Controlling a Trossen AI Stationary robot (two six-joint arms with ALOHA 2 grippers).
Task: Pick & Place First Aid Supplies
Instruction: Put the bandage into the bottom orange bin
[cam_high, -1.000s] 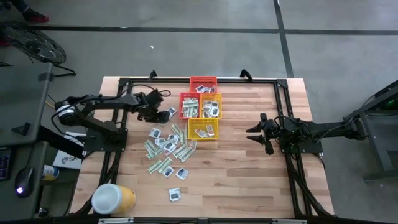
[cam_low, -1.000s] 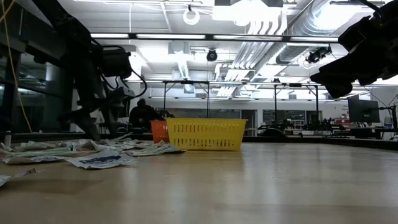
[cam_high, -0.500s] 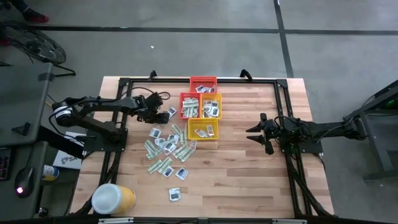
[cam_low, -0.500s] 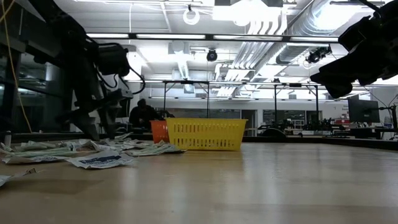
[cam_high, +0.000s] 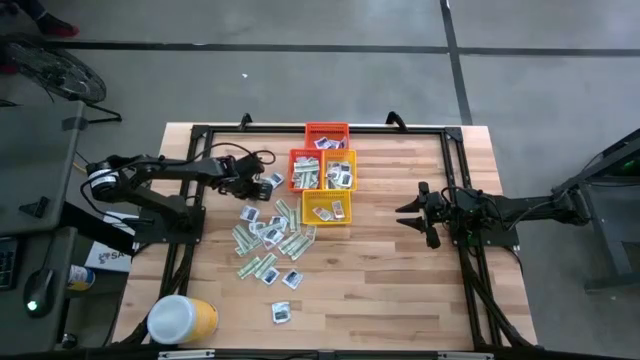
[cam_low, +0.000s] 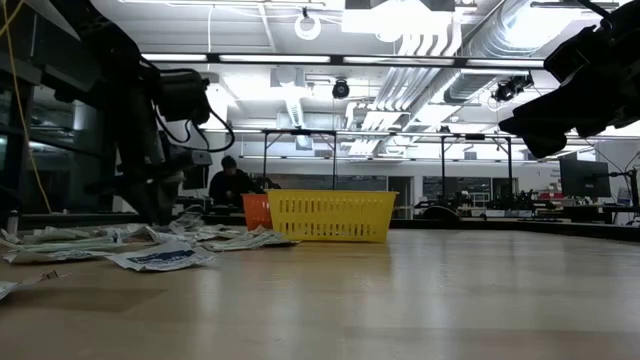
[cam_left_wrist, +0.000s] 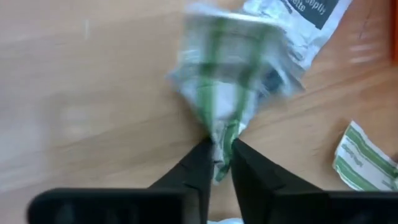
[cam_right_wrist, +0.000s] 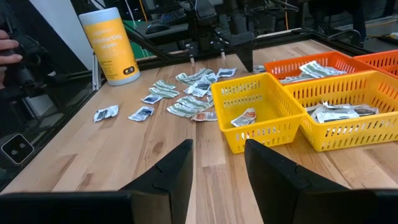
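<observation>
Left pincer (cam_left_wrist: 219, 152) on green-and-white packet (cam_left_wrist: 230, 81)

The tabletop (cam_high: 400, 280) lies bare across its right half and near edge, wide room to pass. The baskets (cam_high: 325, 180) block the far middle, with the scattered packets (cam_high: 270, 240) just before them. The yellow tub (cam_high: 182, 320) stands at the near left corner. Between baskets and packets the gap looks narrow, perhaps closed.

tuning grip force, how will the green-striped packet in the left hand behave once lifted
Probably floppy: the green-striped packet crumples and fans out above the left hand, pinched at one end. Likely very light, being thin and flat. It may slip, since only a narrow edge sits between the fingers.
</observation>
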